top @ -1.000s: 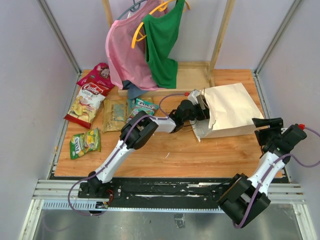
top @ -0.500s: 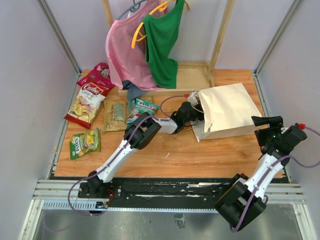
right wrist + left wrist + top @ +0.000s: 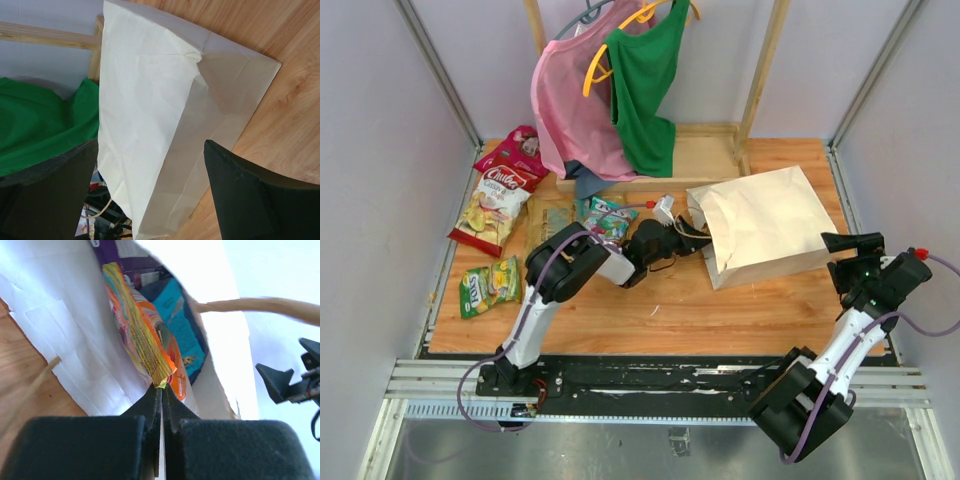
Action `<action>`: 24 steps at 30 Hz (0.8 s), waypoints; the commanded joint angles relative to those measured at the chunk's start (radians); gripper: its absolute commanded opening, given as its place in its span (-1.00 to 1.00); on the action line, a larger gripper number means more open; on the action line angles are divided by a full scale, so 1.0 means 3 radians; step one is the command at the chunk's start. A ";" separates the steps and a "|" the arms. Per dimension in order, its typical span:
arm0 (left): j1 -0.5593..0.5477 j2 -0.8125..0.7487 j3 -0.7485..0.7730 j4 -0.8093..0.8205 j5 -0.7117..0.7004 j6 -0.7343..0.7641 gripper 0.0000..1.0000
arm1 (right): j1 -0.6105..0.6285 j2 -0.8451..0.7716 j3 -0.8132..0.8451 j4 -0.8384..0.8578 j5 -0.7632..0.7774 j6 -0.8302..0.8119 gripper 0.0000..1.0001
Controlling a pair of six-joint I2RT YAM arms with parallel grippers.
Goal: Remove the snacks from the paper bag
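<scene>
Left claw (image 3: 161,390) pinches an orange packet (image 3: 145,340) at the mouth of the bag (image 3: 765,225).
It lies right of centre on the wooden table (image 3: 670,310), pale walls (image 3: 380,150) around; right claw (image 3: 842,255) gapes beside it.

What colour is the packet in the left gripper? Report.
Orange and yellow packet; left wrist view.

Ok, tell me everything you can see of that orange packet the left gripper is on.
The orange packet is glossy, orange with yellow and green print, seen nearly edge-on. It sits in the mouth of the paper bag, along its pale wall, a teal packet and a purple packet behind it. The left gripper is shut on its near corner.
</scene>
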 commanded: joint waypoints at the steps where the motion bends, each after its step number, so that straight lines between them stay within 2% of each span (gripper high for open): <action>1: 0.0029 -0.0416 -0.0347 0.0397 -0.0124 0.0226 -0.99 | -0.0017 0.0007 -0.0009 0.0051 -0.0031 -0.0018 0.78; 16: 0.0220 -0.1081 -0.1504 0.0496 -0.0083 0.0372 -0.99 | -0.0012 0.0065 -0.0018 0.0113 -0.0064 -0.0017 0.81; 21: 0.0256 -0.1683 -0.1991 0.0313 -0.0207 0.0572 -0.99 | 0.0018 0.0058 -0.0029 0.0129 -0.0093 -0.0023 0.83; 24: 0.0256 -0.2108 -0.2263 0.0119 -0.0234 0.0654 -0.99 | 0.0065 0.0047 -0.0037 0.0144 -0.0082 -0.0047 0.99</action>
